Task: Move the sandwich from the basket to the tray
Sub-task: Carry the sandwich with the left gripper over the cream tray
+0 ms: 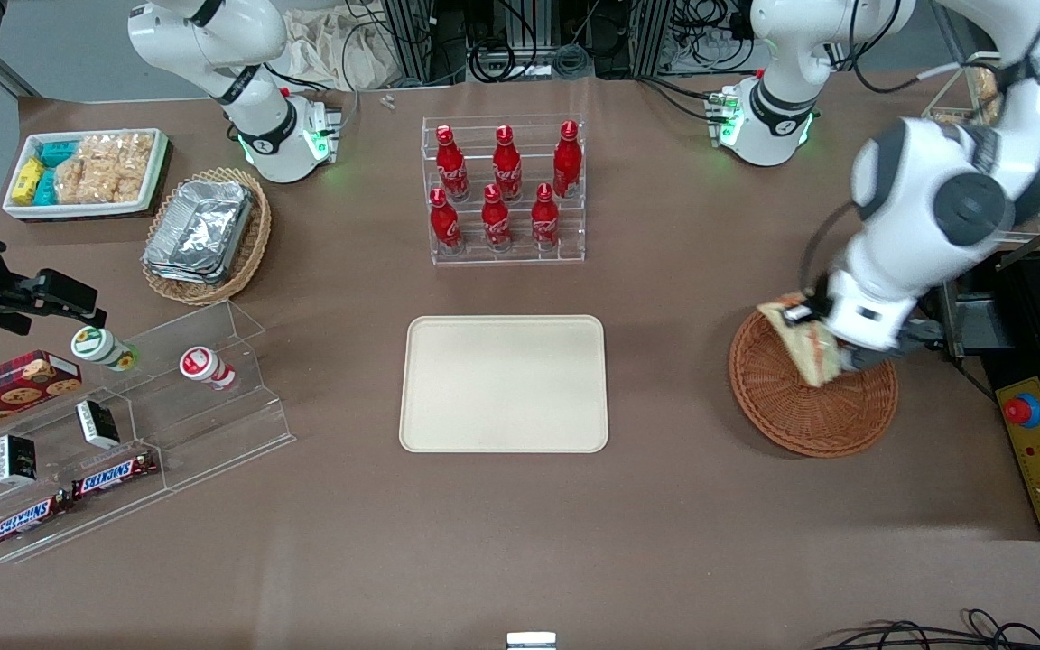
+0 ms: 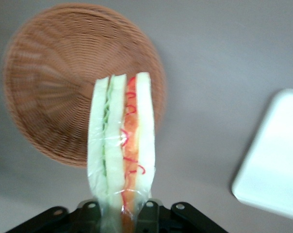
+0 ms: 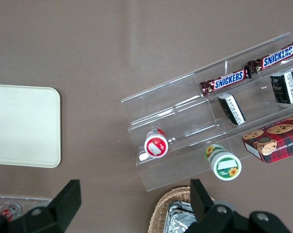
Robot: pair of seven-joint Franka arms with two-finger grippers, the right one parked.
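Note:
My left gripper is shut on the sandwich, a plastic-wrapped white-bread wedge with red and green filling, and holds it in the air just above the reddish-brown wicker basket. In the left wrist view the sandwich stands clamped between the black fingers, with the bare basket below it. The cream tray lies flat at the table's middle, toward the parked arm's end from the basket, with nothing on it. Its corner shows in the left wrist view.
A clear rack of red cola bottles stands farther from the front camera than the tray. A tan wicker basket of foil containers, a white snack bin and a clear snack stand lie toward the parked arm's end. A black control box sits beside the basket.

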